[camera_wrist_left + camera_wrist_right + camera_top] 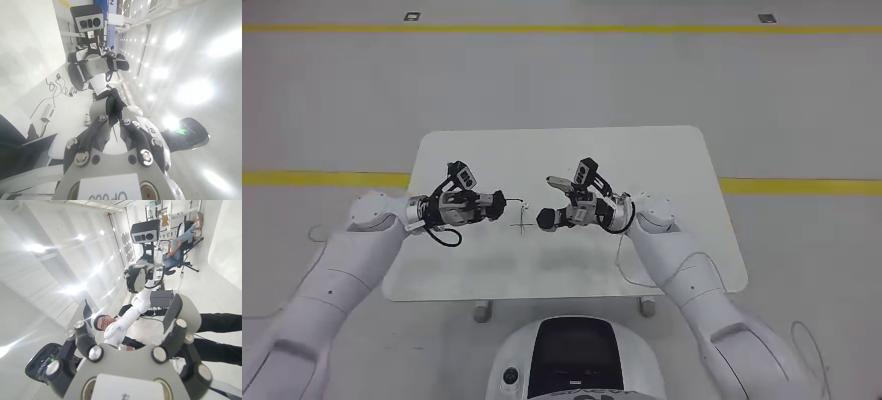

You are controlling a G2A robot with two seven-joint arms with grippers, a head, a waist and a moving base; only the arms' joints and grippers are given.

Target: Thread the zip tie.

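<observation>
A thin black zip tie [514, 205] is pinched in my left gripper [494, 204], which is held above the middle of the white table [662, 160]. In the left wrist view the black fingers [110, 111] meet on the tie, and a thin strand of the zip tie [115, 133] runs back between them. My right gripper [550, 200] faces the left one from a short gap away, at about the same height. Its fingers are spread wide with nothing between them, as the right gripper [130, 306] shows in its own wrist view. The tie's free end points toward the right gripper.
A small dark cross-shaped mark [522, 222] lies on the table below the gap between the grippers. The table's front edge [542, 296] runs close under both forearms. Bare tabletop extends behind and to either side of the arms.
</observation>
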